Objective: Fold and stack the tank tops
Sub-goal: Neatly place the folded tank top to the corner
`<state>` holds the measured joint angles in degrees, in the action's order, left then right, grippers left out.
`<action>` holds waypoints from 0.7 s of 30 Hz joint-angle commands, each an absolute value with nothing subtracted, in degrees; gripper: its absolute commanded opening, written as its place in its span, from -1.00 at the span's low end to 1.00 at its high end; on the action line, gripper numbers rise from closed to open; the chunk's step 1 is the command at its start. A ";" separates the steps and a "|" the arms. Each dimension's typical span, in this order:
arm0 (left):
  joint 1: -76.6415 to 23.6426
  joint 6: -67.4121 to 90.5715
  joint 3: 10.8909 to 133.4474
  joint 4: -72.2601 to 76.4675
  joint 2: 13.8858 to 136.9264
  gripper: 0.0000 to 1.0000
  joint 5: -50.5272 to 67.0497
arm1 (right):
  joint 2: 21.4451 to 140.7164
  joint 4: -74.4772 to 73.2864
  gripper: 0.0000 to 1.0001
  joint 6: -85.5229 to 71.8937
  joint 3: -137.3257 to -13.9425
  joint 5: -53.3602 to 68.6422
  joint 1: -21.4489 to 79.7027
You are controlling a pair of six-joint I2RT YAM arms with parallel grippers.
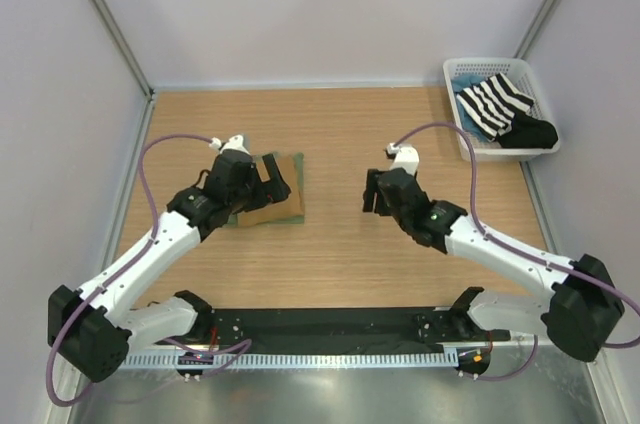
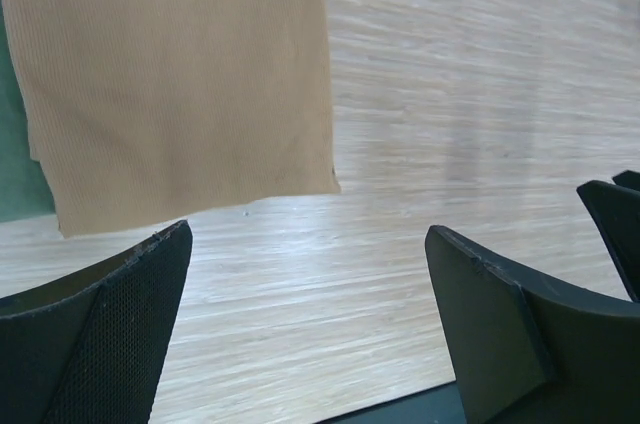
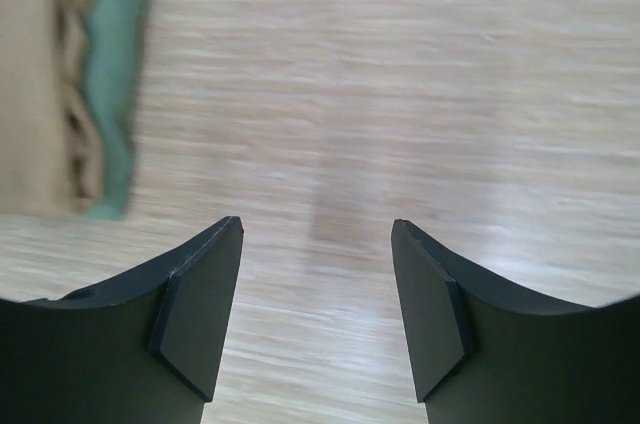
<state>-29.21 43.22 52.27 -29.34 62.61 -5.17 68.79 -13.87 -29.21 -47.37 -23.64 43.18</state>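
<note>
The tan-brown tank top (image 1: 272, 210) lies folded on top of the folded olive green tank top (image 1: 294, 176) at the left middle of the table. In the left wrist view the tan top (image 2: 180, 74) fills the upper left, with green (image 2: 15, 164) showing at its left edge. In the right wrist view both tops sit at the far left, tan (image 3: 35, 94) and green (image 3: 115, 74). My left gripper (image 1: 268, 176) hovers over the stack, open and empty (image 2: 305, 294). My right gripper (image 1: 376, 191) is open and empty (image 3: 315, 284) over bare wood, right of the stack.
A white basket (image 1: 455, 72) at the back right holds a black-and-white striped garment (image 1: 493, 104) and a black garment (image 1: 528, 134). Grey walls enclose the table on three sides. A black rail (image 1: 330, 329) runs along the near edge.
</note>
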 commanded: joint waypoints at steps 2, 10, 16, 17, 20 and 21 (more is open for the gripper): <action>-36.11 45.52 50.10 -27.33 60.04 0.99 -16.68 | 60.93 -7.67 0.34 -29.00 -35.97 -31.82 43.42; -47.35 43.24 39.55 -12.83 59.93 0.99 -19.59 | 40.63 2.28 0.89 -29.00 -18.73 -34.80 43.51; -54.04 50.70 44.12 -22.40 71.09 0.94 -27.94 | 36.48 0.97 0.84 -29.27 -17.49 -33.39 43.50; -54.31 52.19 43.60 -22.59 71.89 0.92 -28.38 | 35.95 0.44 0.84 -29.27 -17.40 -33.49 43.51; -54.49 52.74 40.96 -20.48 75.14 0.87 -29.26 | 34.02 0.79 0.84 -29.53 -16.61 -33.49 43.51; -54.49 52.13 41.57 -20.13 76.28 0.87 -29.70 | 33.84 0.88 0.84 -29.53 -16.35 -33.40 43.42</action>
